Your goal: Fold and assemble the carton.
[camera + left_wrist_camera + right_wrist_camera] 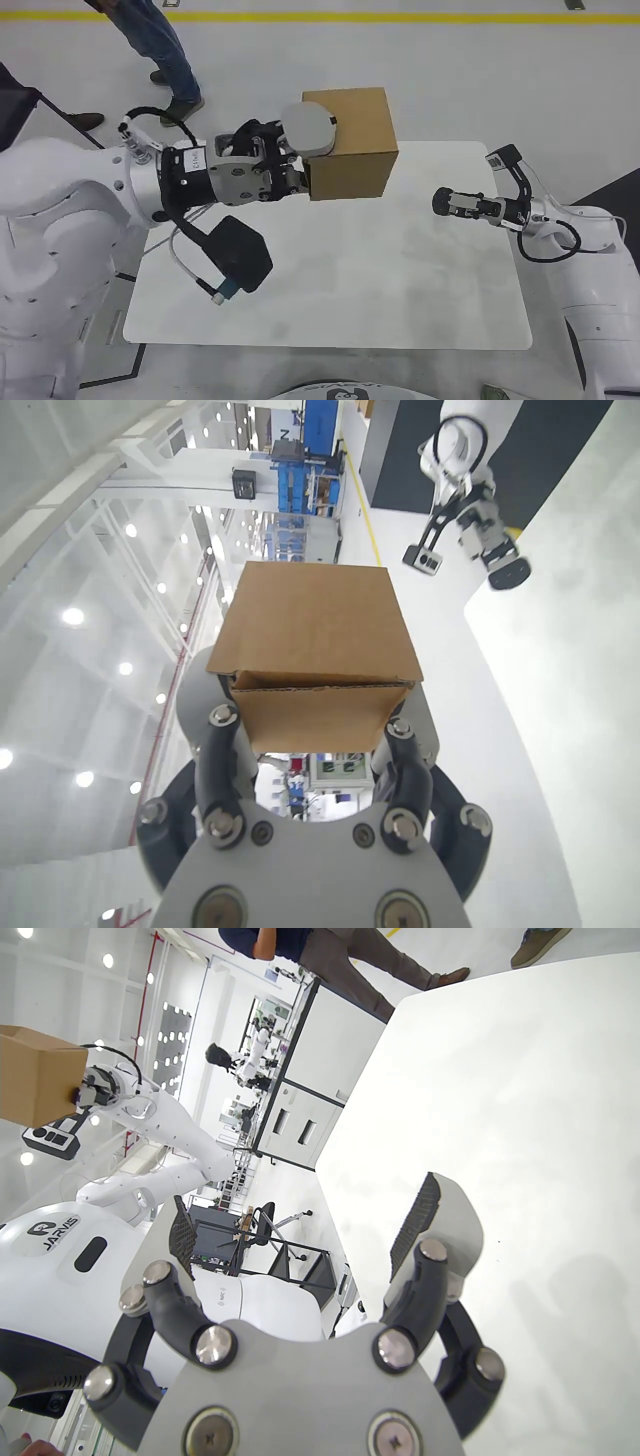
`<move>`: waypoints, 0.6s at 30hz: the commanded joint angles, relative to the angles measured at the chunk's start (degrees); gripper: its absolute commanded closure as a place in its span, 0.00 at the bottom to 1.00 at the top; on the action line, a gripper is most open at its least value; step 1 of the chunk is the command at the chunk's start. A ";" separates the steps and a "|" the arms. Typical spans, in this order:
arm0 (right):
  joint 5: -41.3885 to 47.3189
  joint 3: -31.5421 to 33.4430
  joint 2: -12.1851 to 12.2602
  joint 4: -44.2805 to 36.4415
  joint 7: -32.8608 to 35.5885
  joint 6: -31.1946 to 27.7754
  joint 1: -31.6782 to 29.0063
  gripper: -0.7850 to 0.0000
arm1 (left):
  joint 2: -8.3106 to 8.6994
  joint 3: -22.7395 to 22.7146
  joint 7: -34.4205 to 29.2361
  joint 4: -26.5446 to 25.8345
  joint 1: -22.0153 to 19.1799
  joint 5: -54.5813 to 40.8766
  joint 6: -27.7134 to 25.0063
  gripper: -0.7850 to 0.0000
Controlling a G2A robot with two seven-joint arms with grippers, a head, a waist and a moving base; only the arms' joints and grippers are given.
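Note:
A brown cardboard carton [352, 142] is held up over the far edge of the white table [400, 270], formed into a box shape. My left gripper [300, 155] is shut on the carton's near end. In the left wrist view the carton [315, 630] sits between the two fingers [220, 725], with a folded flap facing the camera. My right gripper [440, 201] hovers over the table's right part, apart from the carton, and its ribbed pads [417, 1223] stand wide open with nothing between them. From the right wrist the carton [35, 1075] shows far off on the left arm.
The table's far edge [440, 143] lies just beneath the carton. A black camera block [238, 252] hangs from the left arm over the table's left part. A person's legs [160, 50] stand on the floor beyond the table.

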 commanded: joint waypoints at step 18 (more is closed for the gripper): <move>0.00 0.00 0.00 0.00 0.00 0.00 0.00 0.00 | -0.66 2.92 -35.79 5.31 0.57 -52.32 -2.90 1.00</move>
